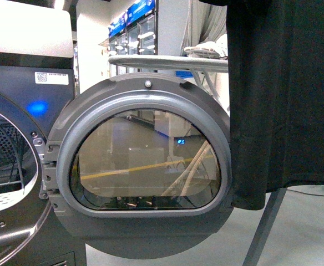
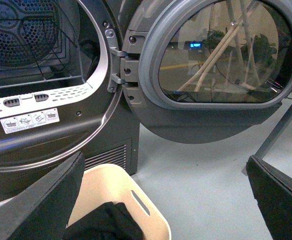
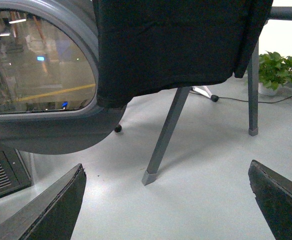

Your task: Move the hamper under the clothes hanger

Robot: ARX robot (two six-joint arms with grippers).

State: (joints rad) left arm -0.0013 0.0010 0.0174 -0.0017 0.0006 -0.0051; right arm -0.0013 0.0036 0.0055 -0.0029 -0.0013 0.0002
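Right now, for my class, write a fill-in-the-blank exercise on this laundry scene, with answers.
The dryer door stands ___.
The hamper stands in front of the ___.
The garment hanging on the clothes hanger is ___.
The potted plant has ___ leaves.
Answers: open; dryer; black; green.

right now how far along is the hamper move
Done: nothing yet. The hamper sits by the dryer, holding dark clothing, not under the clothes hanger. In hand: the left gripper is open near the hamper, gripping nothing; the right gripper is open by a clothes hanger leg. Left: grasp the hamper and shift it beneath the hanging black garment.
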